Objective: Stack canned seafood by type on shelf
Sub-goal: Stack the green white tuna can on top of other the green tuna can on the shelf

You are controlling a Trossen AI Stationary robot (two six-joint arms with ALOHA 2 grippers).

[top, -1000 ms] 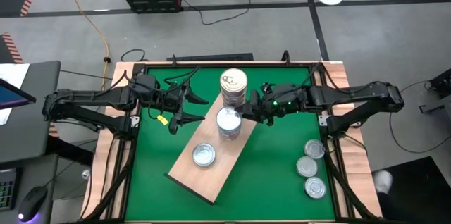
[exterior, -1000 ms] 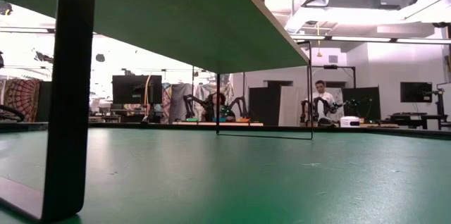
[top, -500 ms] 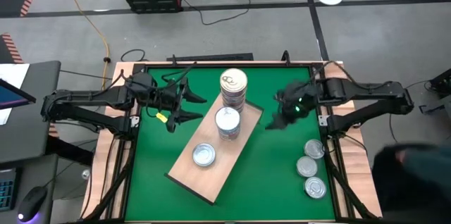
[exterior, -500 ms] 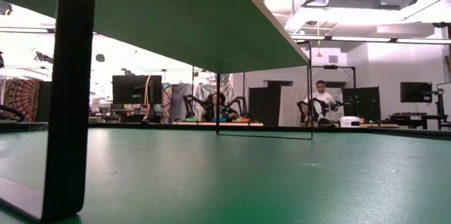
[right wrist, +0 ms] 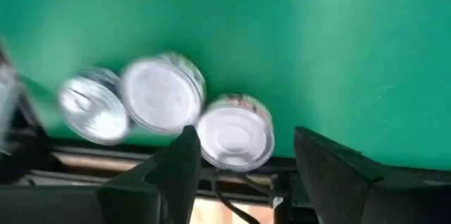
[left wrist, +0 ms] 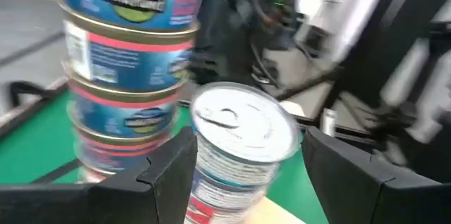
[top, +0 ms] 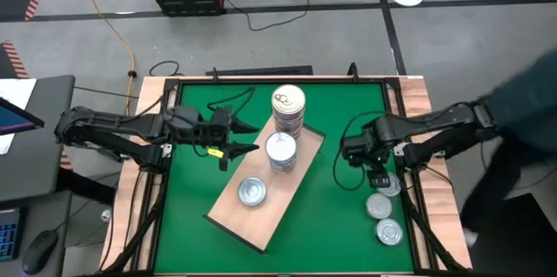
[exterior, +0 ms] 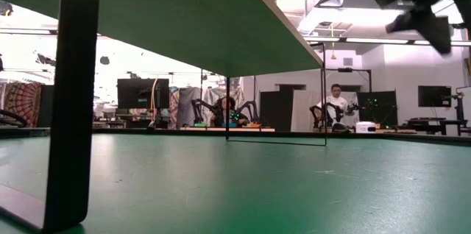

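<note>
High view shows the shelf (top: 265, 188) lying diagonally on the green surface (top: 191, 181), carrying three groups of canned seafood: a tall stack (top: 289, 107) at its far end, a shorter stack (top: 281, 152) in the middle, and a single tin (top: 251, 192) nearer its low end. Three loose tins (top: 384, 208) sit in a row off the board, by the surface's right edge.

The left end effector (top: 233, 142) hovers just beside the shorter stack, fingers spread wide and empty; in its wrist view the silver-lidded stack (left wrist: 243, 146) stands directly ahead between the fingers, with the blue-labelled tall stack (left wrist: 130, 62) close alongside. The right end effector (top: 376, 168) is coming down, still well above the nearest loose tin, jaws wide with nothing between them; its wrist view shows the three tins (right wrist: 165, 108) ahead of the fingers, touching or nearly so.

Risks, as I judge them: the tall stack looks top-heavy, and a sideways brush from the left fingers could topple it onto its neighbour. On the right, the tins crowd each other, so a descending finger may land on a lid or shove an adjacent tin toward the surface's edge. A person's blurred dark sleeve (top: 522, 120) overlaps the right arm's area.
</note>
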